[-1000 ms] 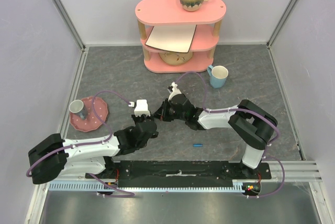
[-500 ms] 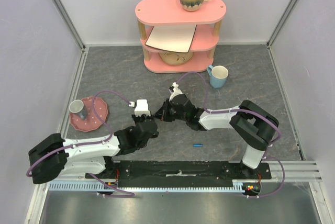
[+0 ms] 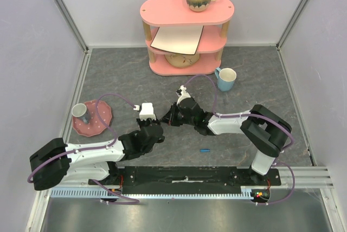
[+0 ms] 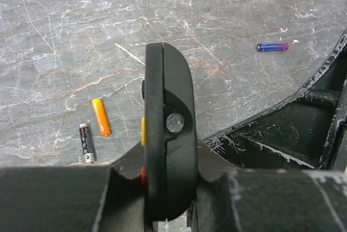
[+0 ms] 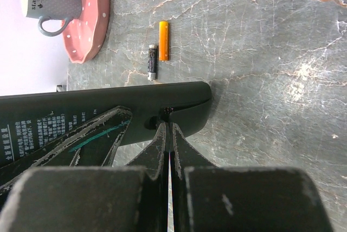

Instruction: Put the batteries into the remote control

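Observation:
My left gripper (image 4: 166, 186) is shut on the black remote control (image 4: 168, 129) and holds it on edge above the table; coloured buttons show on its left side. In the top view the left gripper (image 3: 150, 130) meets the right gripper (image 3: 172, 117) at mid-table, and the remote is mostly hidden between them. My right gripper (image 5: 167, 128) is shut, with its tips pressed at a notch in the remote's back (image 5: 119, 107). A black cell with a silver end (image 4: 86, 142) and an orange cell (image 4: 101, 116) lie side by side on the table below; they also show in the right wrist view, black (image 5: 153, 61) and orange (image 5: 164, 40).
A small blue-purple cylinder (image 4: 272, 46) lies apart, near the arm bases (image 3: 204, 149). A grey mug (image 3: 81, 111) stands on a pink plate (image 3: 96, 122) at left. A blue mug (image 3: 225, 78) and a pink shelf (image 3: 186, 36) with a brown mug stand at the back.
The right arm's elbow has shifted slightly to the right. Both grippers stay at the remote.

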You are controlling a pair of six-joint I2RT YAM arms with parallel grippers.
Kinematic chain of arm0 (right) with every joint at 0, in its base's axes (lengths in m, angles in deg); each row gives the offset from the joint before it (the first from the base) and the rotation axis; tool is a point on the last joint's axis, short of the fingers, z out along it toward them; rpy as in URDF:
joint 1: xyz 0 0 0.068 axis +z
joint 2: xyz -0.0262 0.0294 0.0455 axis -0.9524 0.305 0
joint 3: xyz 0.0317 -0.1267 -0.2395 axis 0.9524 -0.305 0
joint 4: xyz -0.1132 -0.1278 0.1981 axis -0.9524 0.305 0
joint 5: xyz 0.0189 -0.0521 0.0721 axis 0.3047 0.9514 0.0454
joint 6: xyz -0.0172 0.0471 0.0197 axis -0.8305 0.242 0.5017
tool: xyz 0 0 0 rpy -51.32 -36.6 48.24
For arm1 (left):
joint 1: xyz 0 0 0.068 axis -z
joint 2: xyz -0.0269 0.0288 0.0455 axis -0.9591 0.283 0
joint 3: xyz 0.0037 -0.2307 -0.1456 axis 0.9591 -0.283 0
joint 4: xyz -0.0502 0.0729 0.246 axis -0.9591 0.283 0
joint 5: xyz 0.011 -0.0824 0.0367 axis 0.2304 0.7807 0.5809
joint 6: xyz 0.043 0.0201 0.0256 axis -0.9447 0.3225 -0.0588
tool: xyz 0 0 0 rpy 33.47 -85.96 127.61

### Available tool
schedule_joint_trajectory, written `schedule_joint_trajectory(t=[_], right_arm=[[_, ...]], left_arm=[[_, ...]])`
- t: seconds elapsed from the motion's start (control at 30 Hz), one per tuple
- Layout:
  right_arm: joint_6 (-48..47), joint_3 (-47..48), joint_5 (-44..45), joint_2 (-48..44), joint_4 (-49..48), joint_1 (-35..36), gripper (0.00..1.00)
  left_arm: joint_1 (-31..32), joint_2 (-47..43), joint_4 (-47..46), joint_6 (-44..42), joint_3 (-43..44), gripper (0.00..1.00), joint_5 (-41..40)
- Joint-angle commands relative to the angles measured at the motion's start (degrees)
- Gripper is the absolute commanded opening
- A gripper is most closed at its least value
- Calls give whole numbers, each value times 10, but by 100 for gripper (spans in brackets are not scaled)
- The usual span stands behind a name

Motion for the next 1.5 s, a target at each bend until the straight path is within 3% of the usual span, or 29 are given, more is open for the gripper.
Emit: schedule_joint_trajectory(t=[0.0, 0.97, 1.47], right_arm=[[-32, -15, 31, 18, 134, -1, 0], [-42, 1, 27, -16, 155, -1, 0], [-67, 50, 40, -37, 213, 11, 0]], left_arm=[[12, 7, 24, 54, 5, 2, 44], [12, -2, 29, 55, 9, 2, 50], [12, -53, -100, 62, -54, 2, 100]])
